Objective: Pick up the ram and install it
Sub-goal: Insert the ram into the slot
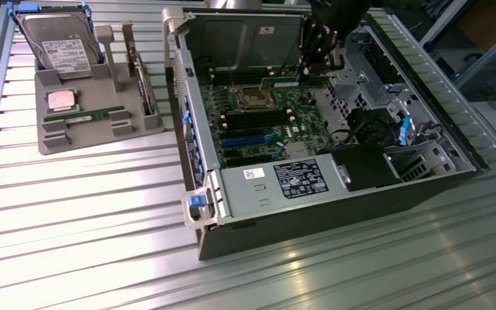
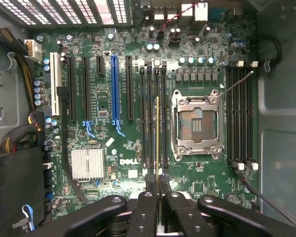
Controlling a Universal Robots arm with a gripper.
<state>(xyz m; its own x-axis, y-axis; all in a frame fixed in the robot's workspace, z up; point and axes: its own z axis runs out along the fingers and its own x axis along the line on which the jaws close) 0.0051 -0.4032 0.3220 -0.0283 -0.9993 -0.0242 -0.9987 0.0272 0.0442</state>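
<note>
My gripper (image 1: 315, 70) hangs inside the open computer case (image 1: 230, 200), shut on the ram (image 1: 293, 81), a slim green stick held level above the motherboard (image 1: 265, 123). In the wrist view the ram (image 2: 158, 133) appears edge-on as a thin gold-green line between my fingers (image 2: 144, 207); the gripper (image 2: 158, 196) holds it over the black memory slots (image 2: 149, 113) beside the open processor socket (image 2: 195, 123). Whether the ram touches a slot I cannot tell. A second, similar ram stick (image 1: 84, 117) lies on the grey tray (image 1: 101, 139).
The tray at the exterior view's left also carries a hard drive (image 1: 59, 42), a silver processor chip (image 1: 61, 101) and an upright card (image 1: 144, 84). Inside the case sit the power supply (image 1: 291, 181), a heatsink (image 2: 87, 163), more memory slots (image 2: 239, 113) and loose cables (image 2: 19, 136).
</note>
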